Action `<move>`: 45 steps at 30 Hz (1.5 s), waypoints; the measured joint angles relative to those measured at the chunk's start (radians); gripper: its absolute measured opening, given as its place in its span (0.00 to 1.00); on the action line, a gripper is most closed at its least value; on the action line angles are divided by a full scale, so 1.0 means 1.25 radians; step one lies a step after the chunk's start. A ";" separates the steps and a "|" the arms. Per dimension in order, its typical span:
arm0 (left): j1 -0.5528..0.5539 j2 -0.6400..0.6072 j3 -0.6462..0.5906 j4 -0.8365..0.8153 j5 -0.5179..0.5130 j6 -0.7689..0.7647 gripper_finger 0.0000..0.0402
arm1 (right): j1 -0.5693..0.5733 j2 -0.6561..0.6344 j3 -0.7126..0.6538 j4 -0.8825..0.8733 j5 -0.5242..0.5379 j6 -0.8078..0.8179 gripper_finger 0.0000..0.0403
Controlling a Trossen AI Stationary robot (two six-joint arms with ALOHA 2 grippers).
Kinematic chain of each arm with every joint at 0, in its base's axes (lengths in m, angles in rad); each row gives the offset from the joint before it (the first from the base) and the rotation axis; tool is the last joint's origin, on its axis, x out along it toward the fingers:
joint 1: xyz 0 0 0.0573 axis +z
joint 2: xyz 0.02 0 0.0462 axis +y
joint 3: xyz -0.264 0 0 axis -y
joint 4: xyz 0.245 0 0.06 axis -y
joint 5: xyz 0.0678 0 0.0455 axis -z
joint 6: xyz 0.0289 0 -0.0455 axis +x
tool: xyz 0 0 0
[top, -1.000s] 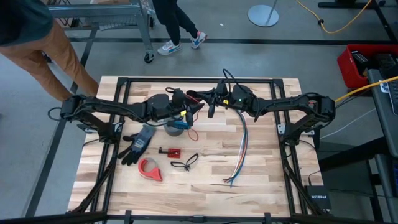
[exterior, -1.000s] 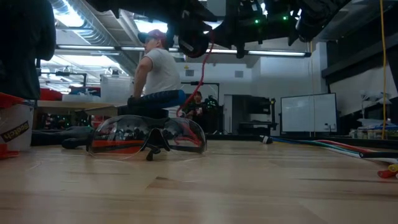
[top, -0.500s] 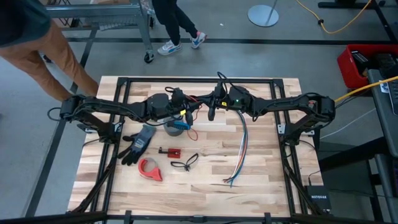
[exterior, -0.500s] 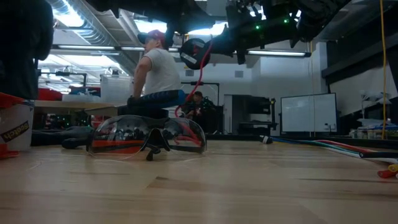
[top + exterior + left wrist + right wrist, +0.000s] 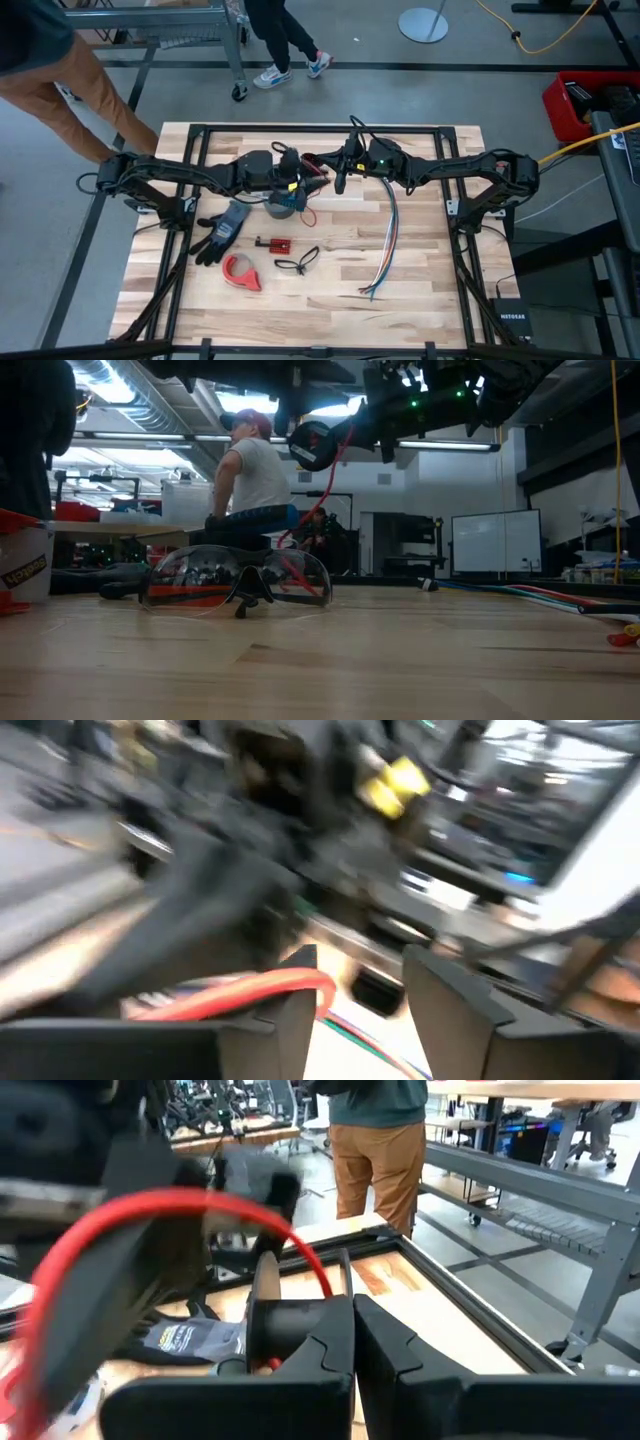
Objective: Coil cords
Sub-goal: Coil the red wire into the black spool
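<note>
The one red cord (image 5: 312,163) hangs in the air above the far middle of the desk (image 5: 420,260), wound into a small coil (image 5: 313,444) between the two tools, with a loose tail (image 5: 322,500) drooping from it. The right tool (image 5: 322,162) is clamped shut on the coil's black part. The left tool (image 5: 298,172), just beside it, stands open with the cord (image 5: 250,993) crossing by its fingers (image 5: 296,1005), so both arms are equally near. Safety glasses (image 5: 237,577), one pair, sit below.

Wooden table (image 5: 420,270) carries gloves (image 5: 222,229), tape roll (image 5: 241,271), wire bundle (image 5: 386,252).
</note>
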 joint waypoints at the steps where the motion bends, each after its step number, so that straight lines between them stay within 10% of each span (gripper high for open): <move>1: 0.000 0.000 0.000 -0.005 0.035 -0.025 0.38 | 0.000 0.000 0.000 0.007 0.000 0.000 0.00; 14: 0.007 -0.063 0.000 -0.149 0.310 -0.100 0.39 | 0.000 0.000 -0.001 0.021 -0.002 -0.008 0.00; 25: 0.060 -0.148 0.000 -0.481 0.083 -0.186 0.39 | 0.000 0.000 -0.001 0.041 0.001 -0.007 0.00; 45: 0.067 -0.153 0.000 -0.618 -0.008 0.023 0.39 | -0.001 -0.121 0.000 -0.124 -0.088 -0.019 0.00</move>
